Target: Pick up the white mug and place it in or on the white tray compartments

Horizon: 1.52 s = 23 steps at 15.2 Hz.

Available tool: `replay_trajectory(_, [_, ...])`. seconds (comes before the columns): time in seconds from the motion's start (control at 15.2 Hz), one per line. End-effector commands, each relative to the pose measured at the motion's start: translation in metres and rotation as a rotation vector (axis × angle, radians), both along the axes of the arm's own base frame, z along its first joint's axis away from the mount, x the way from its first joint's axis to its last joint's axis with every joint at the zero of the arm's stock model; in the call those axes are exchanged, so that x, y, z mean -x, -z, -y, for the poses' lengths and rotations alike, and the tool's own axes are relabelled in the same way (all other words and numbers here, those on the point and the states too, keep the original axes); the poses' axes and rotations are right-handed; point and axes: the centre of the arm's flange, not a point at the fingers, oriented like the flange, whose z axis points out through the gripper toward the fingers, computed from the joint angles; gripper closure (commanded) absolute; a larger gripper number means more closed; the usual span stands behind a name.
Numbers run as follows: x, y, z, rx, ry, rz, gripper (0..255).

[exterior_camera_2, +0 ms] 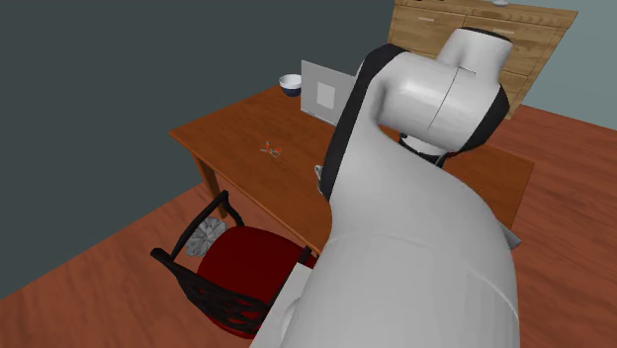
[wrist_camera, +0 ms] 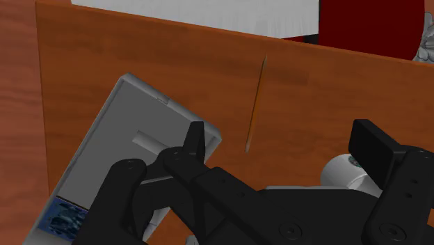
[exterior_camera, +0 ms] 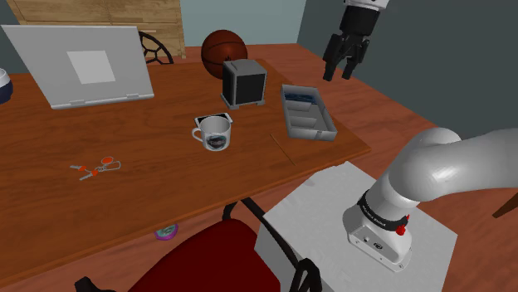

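Observation:
A white mug (exterior_camera: pixel 214 133) with a dark picture on its side stands upright near the middle of the brown table, handle toward the shoulder view's left. A pale grey tray (exterior_camera: pixel 307 112) with compartments lies to its right near the table's edge. My black gripper (exterior_camera: pixel 344 62) hangs open high above the table, beyond the tray's far end, holding nothing. In the wrist view the gripper (wrist_camera: pixel 282 143) looks down on the tray (wrist_camera: pixel 132 167). A bit of the mug (wrist_camera: pixel 341 170) shows behind one finger.
On the table are an open laptop (exterior_camera: pixel 83 66), a dark boxy appliance (exterior_camera: pixel 243 81), a basketball (exterior_camera: pixel 222 48), orange-handled scissors (exterior_camera: pixel 98 168), a phone and a thin stick (exterior_camera: pixel 282 149). A red-seated chair (exterior_camera: pixel 216 257) stands at the table's near side.

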Motion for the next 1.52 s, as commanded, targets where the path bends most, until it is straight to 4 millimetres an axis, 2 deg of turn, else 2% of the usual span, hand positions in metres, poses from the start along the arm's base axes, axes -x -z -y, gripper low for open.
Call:
replay_trajectory(0.0, [0.000,0.000,0.000,0.000,0.000,0.000,0])
replay_trajectory(1.45, [-0.192,0.157,-0.155,0.063,0.047,0.017,0])
